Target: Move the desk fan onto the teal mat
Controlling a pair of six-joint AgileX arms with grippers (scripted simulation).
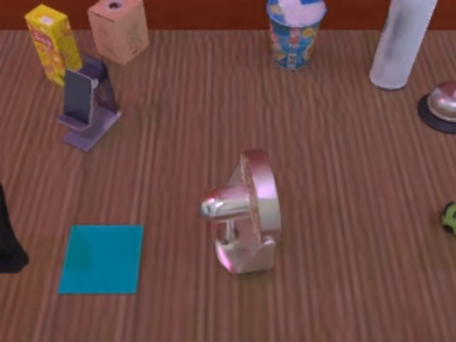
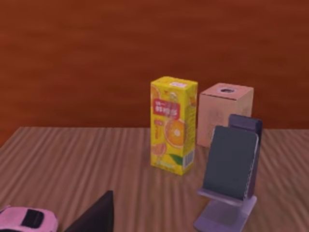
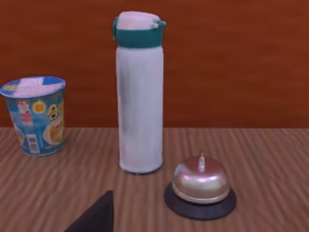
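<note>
One desk fan (image 1: pixel 246 214) beyond end effectors.

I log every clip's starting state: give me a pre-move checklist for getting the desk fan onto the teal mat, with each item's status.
1. Desk fan upright on the table, free of neighbours: ok.
2. Teal mat bare, nothing lying on it: ok.
3. Fan off the mat, at its right with open wood between: ok, move not yet done.
4. Straight path from fan to mat free; purple phone stand stands farther back: ok.
5. Left claw, a dark shape at the table's left edge, open or shut: cannot tell.
6. Right claw ready: cannot tell.
</note>
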